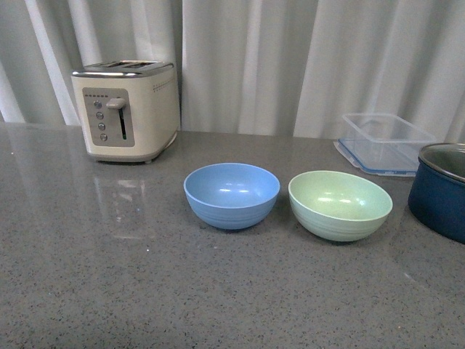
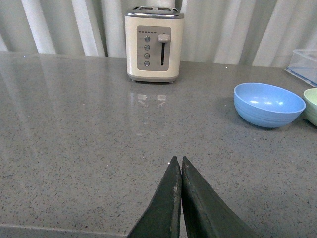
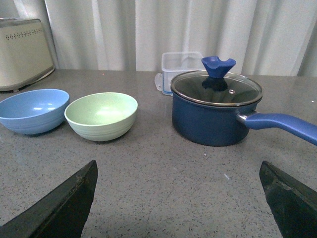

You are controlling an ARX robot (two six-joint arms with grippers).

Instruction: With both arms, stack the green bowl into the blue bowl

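Between the wide-spread jaws of the right gripper nothing is sitting; the left gripper is hanging pinched closed and empty. Both are hovering well apart from the bowls. The green bowl is resting on the counter, at 3 o'clock of the blue bowl and just beside it. Stacking looks not yet begun, with grasping, lifting and nesting all waiting.

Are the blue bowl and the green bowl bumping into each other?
Apart. The front view shows a strip of grey table between the blue bowl and the green bowl.

Blue bowl lt sky-blue, green bowl pale mint, pot dk navy, toaster cream, counter speckled grey.
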